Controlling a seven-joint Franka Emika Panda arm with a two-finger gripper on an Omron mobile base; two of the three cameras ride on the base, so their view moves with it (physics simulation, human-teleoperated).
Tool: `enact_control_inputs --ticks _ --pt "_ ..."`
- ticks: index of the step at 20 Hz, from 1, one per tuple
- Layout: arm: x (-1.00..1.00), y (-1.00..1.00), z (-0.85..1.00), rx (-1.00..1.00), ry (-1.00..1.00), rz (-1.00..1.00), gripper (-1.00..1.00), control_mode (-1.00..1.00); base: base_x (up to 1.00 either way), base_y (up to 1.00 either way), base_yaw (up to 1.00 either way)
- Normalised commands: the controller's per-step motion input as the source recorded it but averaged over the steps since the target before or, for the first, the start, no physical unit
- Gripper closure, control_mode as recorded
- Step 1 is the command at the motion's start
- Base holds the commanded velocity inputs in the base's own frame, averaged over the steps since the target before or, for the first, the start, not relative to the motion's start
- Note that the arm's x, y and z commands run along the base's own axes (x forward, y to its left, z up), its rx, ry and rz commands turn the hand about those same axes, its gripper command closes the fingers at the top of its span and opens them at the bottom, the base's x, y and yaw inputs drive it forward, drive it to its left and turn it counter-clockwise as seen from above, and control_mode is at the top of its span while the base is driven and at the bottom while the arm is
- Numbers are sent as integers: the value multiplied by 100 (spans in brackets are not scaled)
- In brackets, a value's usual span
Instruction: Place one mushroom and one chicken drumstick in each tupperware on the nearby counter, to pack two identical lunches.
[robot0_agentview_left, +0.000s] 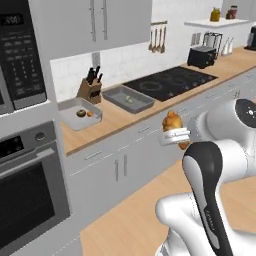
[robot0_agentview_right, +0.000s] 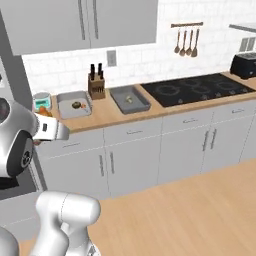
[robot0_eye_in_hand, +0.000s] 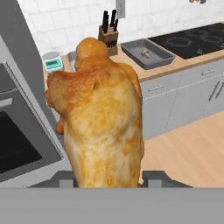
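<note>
My gripper (robot0_agentview_left: 175, 135) is shut on a golden-brown chicken drumstick (robot0_agentview_left: 172, 121), held in the air in front of the cabinet fronts, well short of the counter (robot0_agentview_left: 120, 120). The hand view has the drumstick (robot0_eye_in_hand: 103, 118) looming large between the fingertips. The light grey tupperware (robot0_agentview_left: 67, 116) at the left holds a mushroom (robot0_agentview_left: 81, 113) and a drumstick (robot0_agentview_left: 90, 113). The darker tupperware (robot0_agentview_left: 117, 95) to its right holds one mushroom (robot0_agentview_left: 129, 99). From the right base view, the gripper (robot0_agentview_right: 50, 127) hangs left of the light tupperware (robot0_agentview_right: 67, 107); the dark tupperware (robot0_agentview_right: 137, 104) lies further right.
A knife block (robot0_agentview_left: 90, 89) stands behind the tupperware. The black stovetop (robot0_agentview_left: 170, 82) lies to the right, with a toaster (robot0_agentview_left: 201, 56) beyond. A scale with a teal display (robot0_agentview_right: 42, 101) sits at the counter's left end, by the oven and microwave column (robot0_agentview_left: 25, 150).
</note>
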Motion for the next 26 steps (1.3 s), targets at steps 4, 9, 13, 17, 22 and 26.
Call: enact_control_inputs --ticks 4,9,13,17,22,26 --pt "0 0 0 0 0 0 100 100 100 -70 28" --pt "0 0 0 0 0 0 100 100 100 -37 27" --pt "0 0 0 0 0 0 100 100 100 -1 21" --pt "0 0 0 0 0 0 100 100 100 -26 21" --pt "0 0 0 0 0 0 100 100 100 -74 21" --pt "0 0 0 0 0 0 100 100 100 -73 20"
